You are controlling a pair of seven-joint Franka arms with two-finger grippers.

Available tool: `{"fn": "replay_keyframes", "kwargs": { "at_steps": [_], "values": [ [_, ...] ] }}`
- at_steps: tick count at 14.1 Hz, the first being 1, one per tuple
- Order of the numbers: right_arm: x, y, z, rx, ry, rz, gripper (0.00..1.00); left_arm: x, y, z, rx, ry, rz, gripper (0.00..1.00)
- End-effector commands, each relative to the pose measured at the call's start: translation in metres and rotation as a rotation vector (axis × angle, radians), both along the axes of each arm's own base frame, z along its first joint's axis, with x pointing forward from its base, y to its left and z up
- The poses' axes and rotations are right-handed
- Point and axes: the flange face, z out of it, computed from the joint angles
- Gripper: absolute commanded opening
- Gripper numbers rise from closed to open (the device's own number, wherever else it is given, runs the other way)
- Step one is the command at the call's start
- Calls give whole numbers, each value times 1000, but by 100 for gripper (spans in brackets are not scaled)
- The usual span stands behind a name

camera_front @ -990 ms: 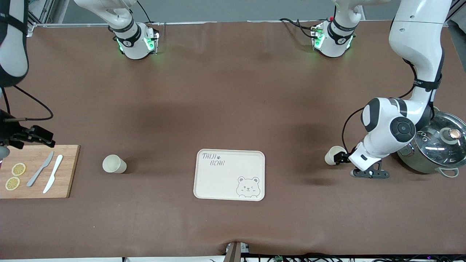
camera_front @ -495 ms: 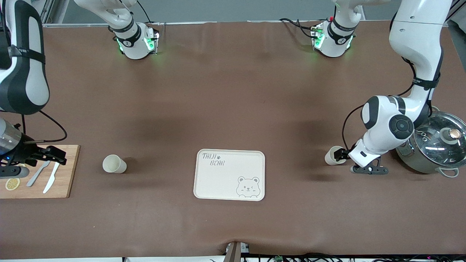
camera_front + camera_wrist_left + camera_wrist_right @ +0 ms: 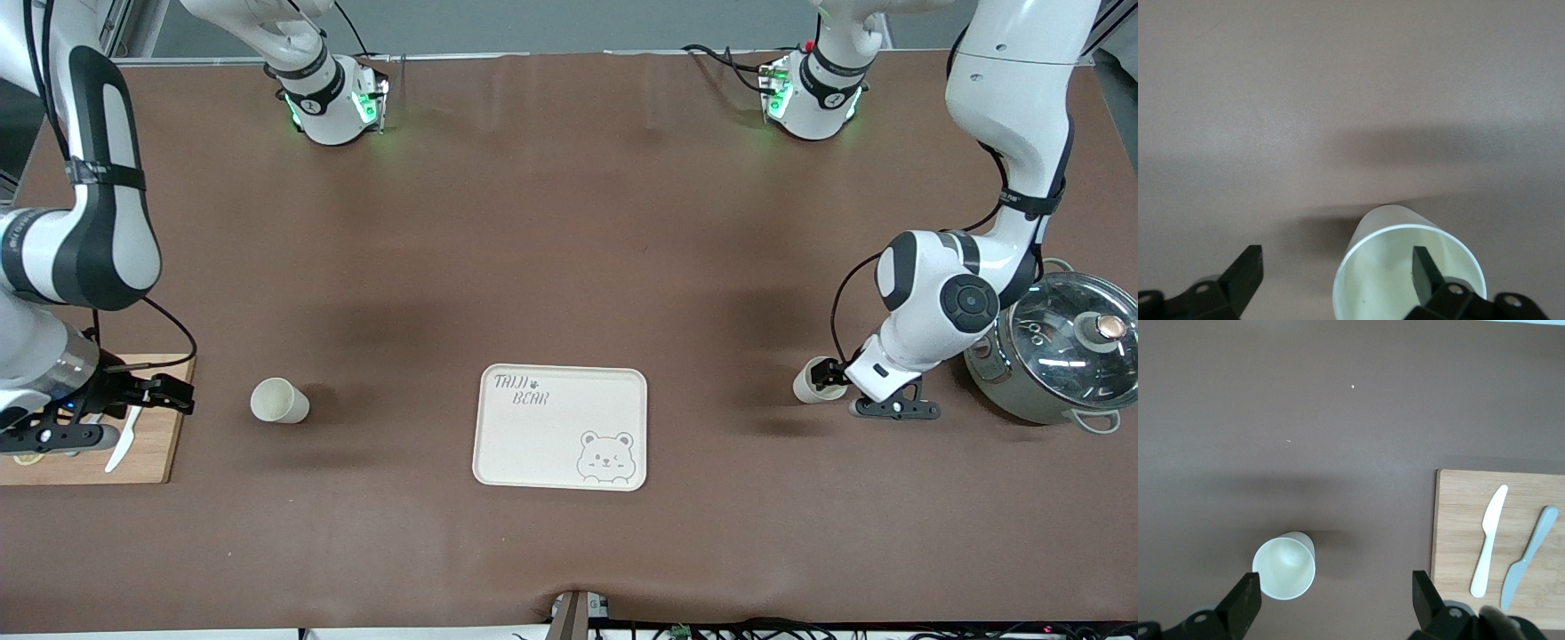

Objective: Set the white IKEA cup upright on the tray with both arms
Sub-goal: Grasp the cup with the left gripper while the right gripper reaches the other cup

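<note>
Over the table (image 3: 569, 222), right gripper (image 3: 169, 392), jaws released, has neared the cup (image 3: 278, 400).

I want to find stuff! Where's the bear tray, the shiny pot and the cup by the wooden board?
bear tray (image 3: 533, 444), front view, bare middle.
shiny pot (image 3: 1067, 356), front view, glass lid.
cup by the wooden board (image 3: 277, 400), front view, open mouth.

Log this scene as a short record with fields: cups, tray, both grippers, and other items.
tray: cream tray, nothing on it
cups: one cup toward the right arm's end; another cup toward the left arm's end
left gripper: open, one finger inside that cup's mouth
right gripper: open, over the cutting board edge
other: pot, white knife, grey knife
</note>
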Motion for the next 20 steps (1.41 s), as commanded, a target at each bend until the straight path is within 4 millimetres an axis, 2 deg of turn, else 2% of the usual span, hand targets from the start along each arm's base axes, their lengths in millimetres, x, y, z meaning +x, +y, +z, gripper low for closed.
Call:
{"fn": "replay_keyframes", "kwargs": {
  "at_steps": [1, 4, 9, 14, 17, 20],
  "values": [
    [-5, -3, -10, -4, -2, 8, 100, -6, -2, 10, 10, -19, -17, 0],
    [-6, -3, -23, -4, 13, 12, 100, -4, -3, 10, 8, -32, -17, 0],
    [-16, -5, -58, -12, -22, 41, 100, -4, -4, 9, 6, -31, -6, 0],
    [-20, -4, -79, -14, -19, 45, 100, 1, -8, 14, 0, -45, 6, 0],
    [-22, -4, -93, -15, -14, 46, 100, 19, -20, 19, -17, -73, 43, 0],
    [-27, -1, -104, -18, -34, 49, 100, 44, -57, 33, -48, -121, 86, 0]
  ]
}}
